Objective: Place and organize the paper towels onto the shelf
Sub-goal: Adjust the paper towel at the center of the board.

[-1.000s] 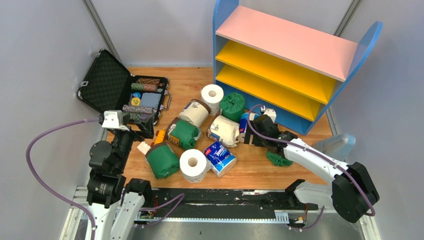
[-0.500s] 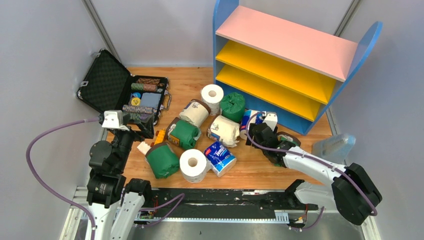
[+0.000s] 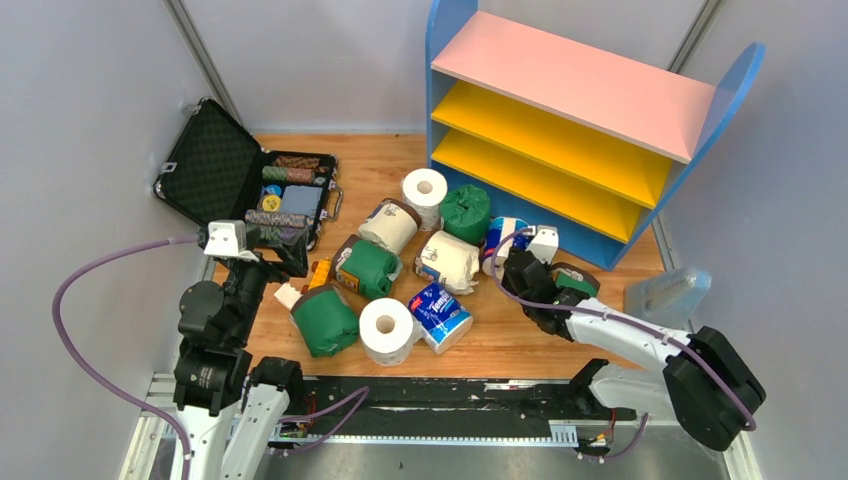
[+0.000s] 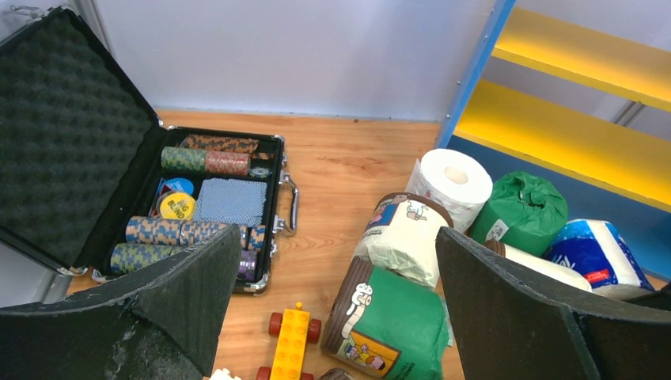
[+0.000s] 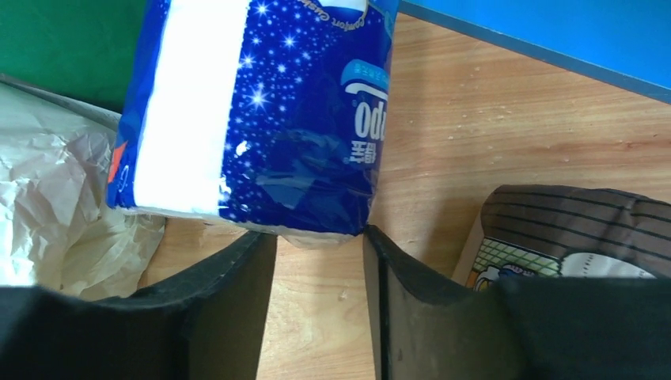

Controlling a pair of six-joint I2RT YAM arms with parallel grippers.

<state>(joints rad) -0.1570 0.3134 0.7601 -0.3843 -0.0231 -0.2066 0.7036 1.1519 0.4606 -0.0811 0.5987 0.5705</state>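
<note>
My right gripper has its jaws parted and empty, tips just short of the blue-and-white roll at 12 o'clock. Over the last second I've been closing the jaws near it, but there's no grasp yet. It lies on the wood, with the shelf at 1 o'clock. The roll is a soft cylinder in glossy starred film. A crinkly cream roll sits at 9. My left gripper gapes wide, holding nothing.

"Tempo" on blue-and-white pack right of black case, "BIG BLIND" on yellow disc inside case
</note>
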